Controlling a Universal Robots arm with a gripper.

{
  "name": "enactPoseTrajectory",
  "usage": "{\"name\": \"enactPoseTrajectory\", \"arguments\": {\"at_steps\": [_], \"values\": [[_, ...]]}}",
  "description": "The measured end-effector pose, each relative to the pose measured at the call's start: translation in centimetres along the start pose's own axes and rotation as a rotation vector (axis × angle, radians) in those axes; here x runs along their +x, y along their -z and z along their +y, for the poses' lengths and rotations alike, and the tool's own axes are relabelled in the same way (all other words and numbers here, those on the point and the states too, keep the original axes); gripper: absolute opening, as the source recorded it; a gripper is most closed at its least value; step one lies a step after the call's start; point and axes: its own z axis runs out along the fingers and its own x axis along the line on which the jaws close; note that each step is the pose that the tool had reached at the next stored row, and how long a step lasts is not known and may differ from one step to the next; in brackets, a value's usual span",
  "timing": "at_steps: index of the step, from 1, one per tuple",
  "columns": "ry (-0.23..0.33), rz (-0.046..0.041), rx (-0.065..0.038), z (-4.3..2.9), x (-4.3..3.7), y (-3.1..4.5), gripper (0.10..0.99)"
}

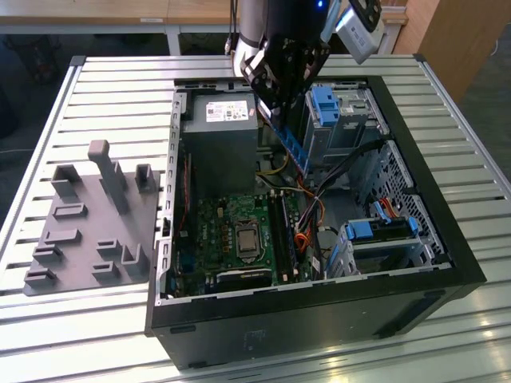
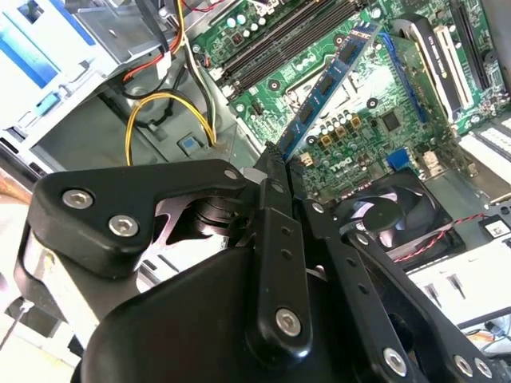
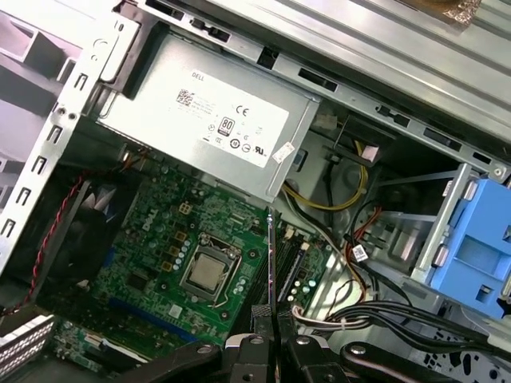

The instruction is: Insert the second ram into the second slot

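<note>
Seemingly second ram (image 2: 326, 86) pinched between fingers (image 2: 271, 199), angled above motherboard (image 2: 375, 120).

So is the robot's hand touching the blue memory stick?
Touching. In the second wrist view the hand pinches one end of the memory stick.

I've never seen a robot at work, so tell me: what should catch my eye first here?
An open black computer case lies on a slatted metal table, its green motherboard bare. Over it hangs the black gripper, pinching the second ram, a thin blue stick. A grey holder tray sits at the exterior view's left.
</note>
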Motion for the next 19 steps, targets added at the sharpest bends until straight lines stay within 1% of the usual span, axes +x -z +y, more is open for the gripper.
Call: {"name": "enactPoseTrajectory", "arguments": {"at_steps": [12, 19], "values": [[-0.058, -0.0019, 0.001, 0.00, 0.00, -0.03, 0.137], [-0.122, -0.0037, 0.003, 0.00, 0.00, -0.06, 0.137]]}}
